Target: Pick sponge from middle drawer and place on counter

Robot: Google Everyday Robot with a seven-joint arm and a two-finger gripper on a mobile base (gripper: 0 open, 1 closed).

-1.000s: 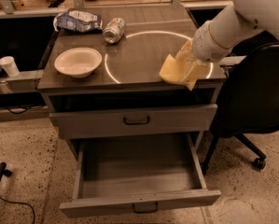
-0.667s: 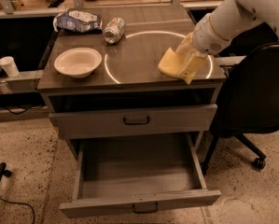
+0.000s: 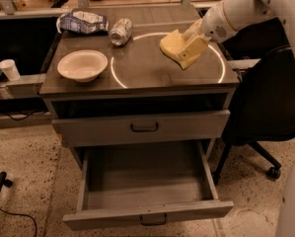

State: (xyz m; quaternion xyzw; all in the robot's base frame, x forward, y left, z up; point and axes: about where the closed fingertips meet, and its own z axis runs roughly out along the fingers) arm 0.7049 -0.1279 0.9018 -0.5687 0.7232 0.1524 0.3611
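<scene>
The pale yellow fingers of my gripper (image 3: 190, 43) hang just above the counter (image 3: 152, 68), inside the right half of the thin white ring (image 3: 118, 75). The gripper is half open and empty, with the white arm reaching in from the upper right. The middle drawer (image 3: 147, 194) stands pulled open at the bottom of the cabinet, and its inside looks bare. The like-looking grey drawer front (image 3: 142, 127) above it is shut.
On the counter stand a white bowl (image 3: 82, 65) at the left, a crushed can (image 3: 120, 31) and a chip bag (image 3: 84, 21) at the back. A black office chair (image 3: 265, 107) stands to the right of the cabinet. A white cup (image 3: 9, 69) sits on a ledge at the left.
My gripper has moved left and farther back over the counter, from its right front corner to inside the white ring.
</scene>
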